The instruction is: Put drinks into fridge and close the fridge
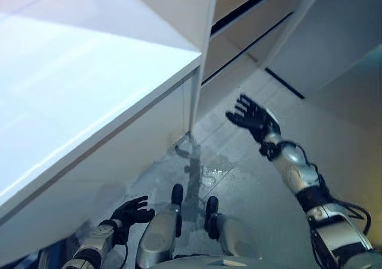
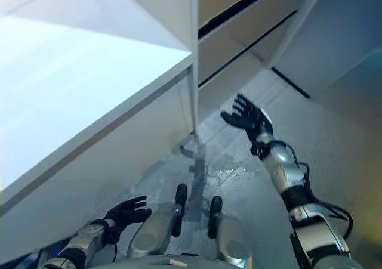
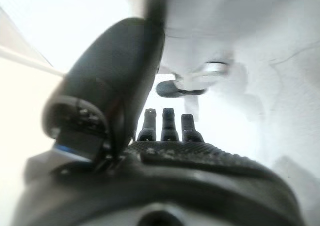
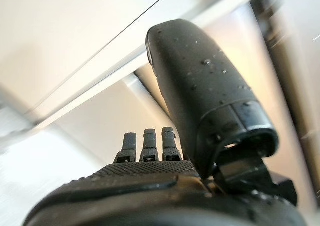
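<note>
Left eye view: right robot hand (image 1: 253, 118) spread near white cabinet; left robot hand (image 1: 132, 211) relaxed, empty.

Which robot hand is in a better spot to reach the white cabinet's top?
Probably the right hand: it is raised with open fingers, empty, near the white cabinet's corner. The left hand hangs low by the floor, also empty, below the cabinet's top.

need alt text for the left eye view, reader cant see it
Looking down, the right robot hand is raised with fingers spread, empty, near the edge of a large white cabinet that fills the view's left side. The left robot hand hangs low by the cabinet, open and empty. A wet patch glistens on the grey floor.
</note>
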